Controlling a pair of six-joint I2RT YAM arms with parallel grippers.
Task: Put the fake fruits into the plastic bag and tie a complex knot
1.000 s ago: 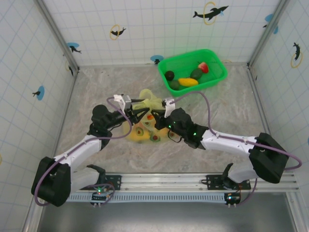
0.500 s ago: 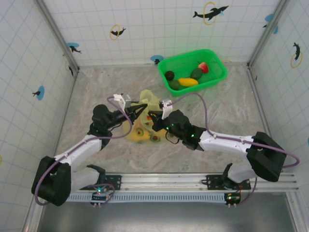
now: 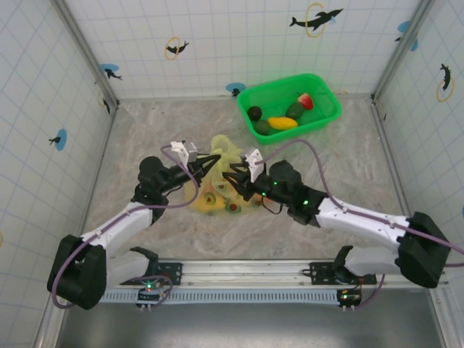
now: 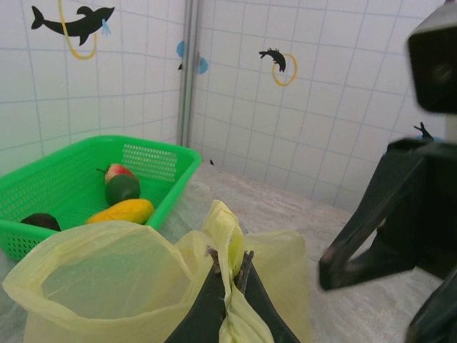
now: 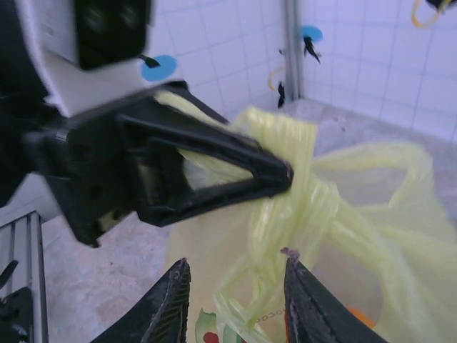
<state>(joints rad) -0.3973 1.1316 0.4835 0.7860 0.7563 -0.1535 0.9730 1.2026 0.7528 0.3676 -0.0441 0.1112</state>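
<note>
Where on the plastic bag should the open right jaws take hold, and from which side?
Probably the bunched handle strand of the plastic bag, just below where the left jaws pinch it. Come from the right, jaws straddling it: there the film is gathered narrow, while the pouch below is wide and slack.

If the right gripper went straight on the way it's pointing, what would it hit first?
Most likely the bunched handle of the plastic bag, just ahead of the open right gripper. The left gripper, clamped on that handle, sits close behind, though depth is unclear.
</note>
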